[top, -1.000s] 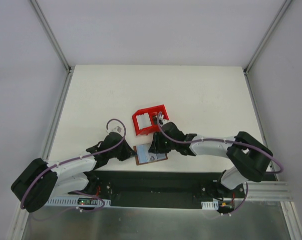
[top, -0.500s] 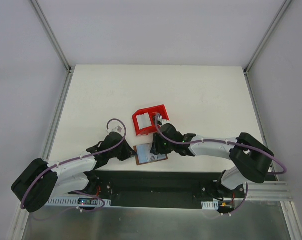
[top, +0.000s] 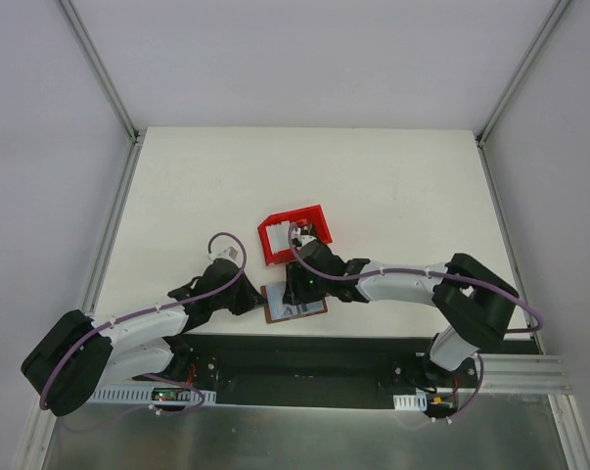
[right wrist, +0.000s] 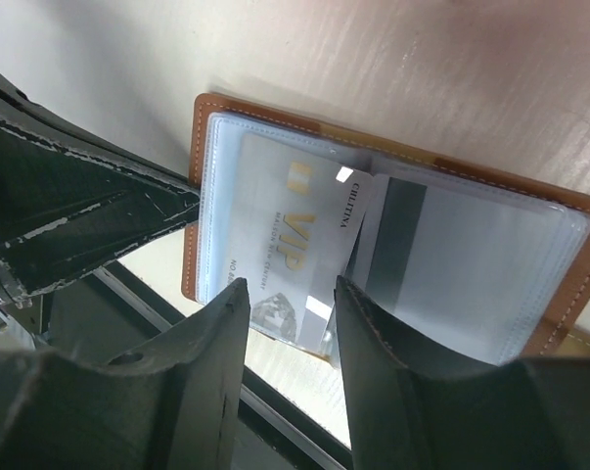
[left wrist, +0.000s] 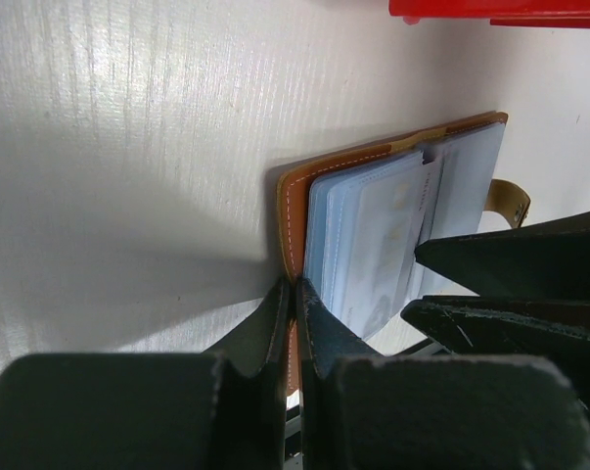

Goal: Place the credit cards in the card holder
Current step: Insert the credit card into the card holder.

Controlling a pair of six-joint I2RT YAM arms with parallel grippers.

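Observation:
The brown card holder (top: 315, 308) lies open near the table's front edge, pale sleeves up. My left gripper (top: 258, 302) is shut on its left brown edge (left wrist: 293, 201), fingertips meeting on the leather (left wrist: 296, 291). My right gripper (top: 296, 292) hovers over the open holder with its jaws apart (right wrist: 290, 294). Between and beyond its fingers lies a pale credit card printed "VIP" (right wrist: 285, 230) on the sleeves, with a second card with a dark stripe (right wrist: 402, 230) beside it. Pale cards and sleeves (left wrist: 373, 235) also show in the left wrist view. The holder's brown rim (right wrist: 189, 274) frames them.
A red plastic bin (top: 293, 235) stands just behind the holder and shows at the top of the left wrist view (left wrist: 500, 8). The table's front edge and a black rail lie right under the holder. The right gripper's fingers (left wrist: 529, 259) crowd the holder's middle.
My right gripper has moved slightly left over the open holder. The left gripper and the holder have not moved.

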